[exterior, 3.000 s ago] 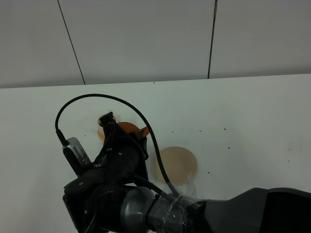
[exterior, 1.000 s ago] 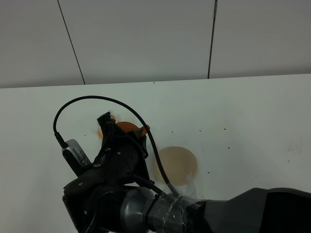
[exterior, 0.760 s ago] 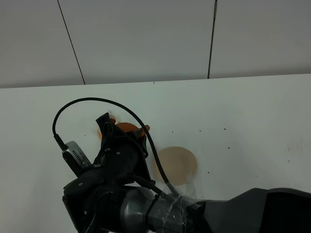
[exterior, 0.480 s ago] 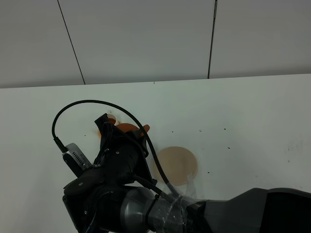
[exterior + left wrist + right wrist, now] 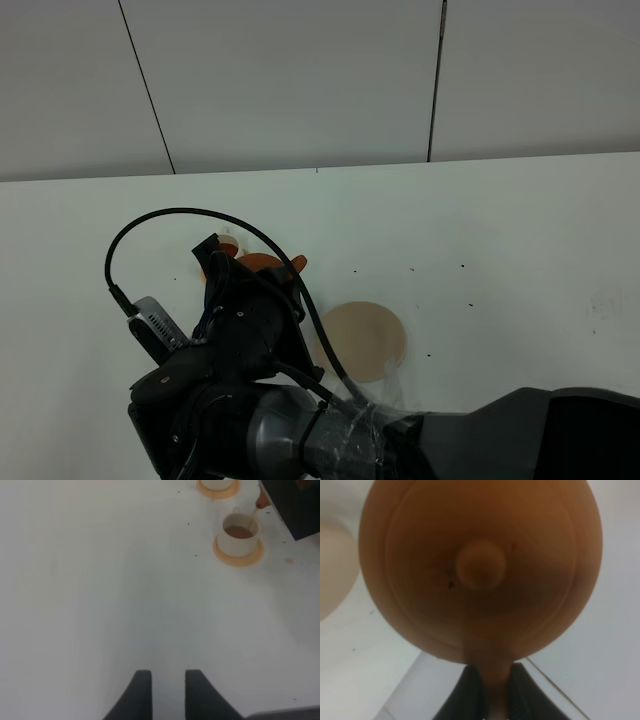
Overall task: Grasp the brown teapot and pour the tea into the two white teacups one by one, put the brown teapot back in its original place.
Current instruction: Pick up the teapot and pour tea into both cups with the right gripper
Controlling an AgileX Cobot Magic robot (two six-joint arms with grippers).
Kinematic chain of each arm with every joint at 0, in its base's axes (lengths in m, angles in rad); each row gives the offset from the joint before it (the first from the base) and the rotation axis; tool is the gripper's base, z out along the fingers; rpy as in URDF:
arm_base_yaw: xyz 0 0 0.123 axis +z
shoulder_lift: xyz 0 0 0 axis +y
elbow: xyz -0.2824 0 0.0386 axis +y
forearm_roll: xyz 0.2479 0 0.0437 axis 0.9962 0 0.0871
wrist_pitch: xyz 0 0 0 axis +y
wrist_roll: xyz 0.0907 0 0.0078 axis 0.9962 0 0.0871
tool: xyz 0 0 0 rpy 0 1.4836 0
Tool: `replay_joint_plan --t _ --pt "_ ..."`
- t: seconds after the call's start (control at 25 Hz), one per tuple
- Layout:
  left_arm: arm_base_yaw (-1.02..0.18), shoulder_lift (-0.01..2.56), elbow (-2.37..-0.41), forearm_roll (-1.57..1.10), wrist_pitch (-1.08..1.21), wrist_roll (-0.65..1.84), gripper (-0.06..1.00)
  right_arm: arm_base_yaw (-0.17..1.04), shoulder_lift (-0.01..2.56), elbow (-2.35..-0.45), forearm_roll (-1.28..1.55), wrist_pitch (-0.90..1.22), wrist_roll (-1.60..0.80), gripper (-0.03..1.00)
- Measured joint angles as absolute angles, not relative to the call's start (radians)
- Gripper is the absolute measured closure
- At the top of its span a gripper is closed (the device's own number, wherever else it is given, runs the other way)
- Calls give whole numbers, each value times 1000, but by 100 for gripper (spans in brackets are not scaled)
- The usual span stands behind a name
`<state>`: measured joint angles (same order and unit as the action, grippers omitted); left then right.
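Note:
The brown teapot (image 5: 480, 565) fills the right wrist view from above, and my right gripper (image 5: 492, 692) is shut on its loop handle. From the high camera only a sliver of the teapot (image 5: 268, 264) shows past my right arm (image 5: 250, 400). In the left wrist view its spout (image 5: 261, 501) tips over one white teacup (image 5: 240, 534), which holds brown tea, and a thin stream runs into it. The other teacup (image 5: 217, 483) is cut off by the frame edge. The beige disc (image 5: 360, 340) lies bare. My left gripper (image 5: 167, 695) hovers over bare table, narrowly open and empty.
Each cup stands on a small orange coaster (image 5: 239, 556). My right arm reaches across the front of the white table (image 5: 500, 230) and hides most of the pouring spot from the high camera. A grey panelled wall (image 5: 300, 80) rises behind the table.
My right arm has stayed in nearly the same place, still holding the teapot. The left gripper has not moved.

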<state>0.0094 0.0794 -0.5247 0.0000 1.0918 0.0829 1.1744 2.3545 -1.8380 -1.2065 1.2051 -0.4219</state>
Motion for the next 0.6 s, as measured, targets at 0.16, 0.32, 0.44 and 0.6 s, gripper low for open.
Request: replay_joint_plan --t 0.16,0.32,0.44,0.6 --pt "9 79 -525 0 1092 83 71 1183 2355 -1838 -1233 1205 -423 87" --pt "9 79 -525 0 1092 83 71 1183 2355 -1838 -1236 1205 -423 87" --pt "9 79 -525 0 1092 83 71 1183 2355 -1838 -1237 1205 -423 87" --pt "9 79 -525 0 1092 83 71 1183 2355 -1838 -1237 1205 -423 87"
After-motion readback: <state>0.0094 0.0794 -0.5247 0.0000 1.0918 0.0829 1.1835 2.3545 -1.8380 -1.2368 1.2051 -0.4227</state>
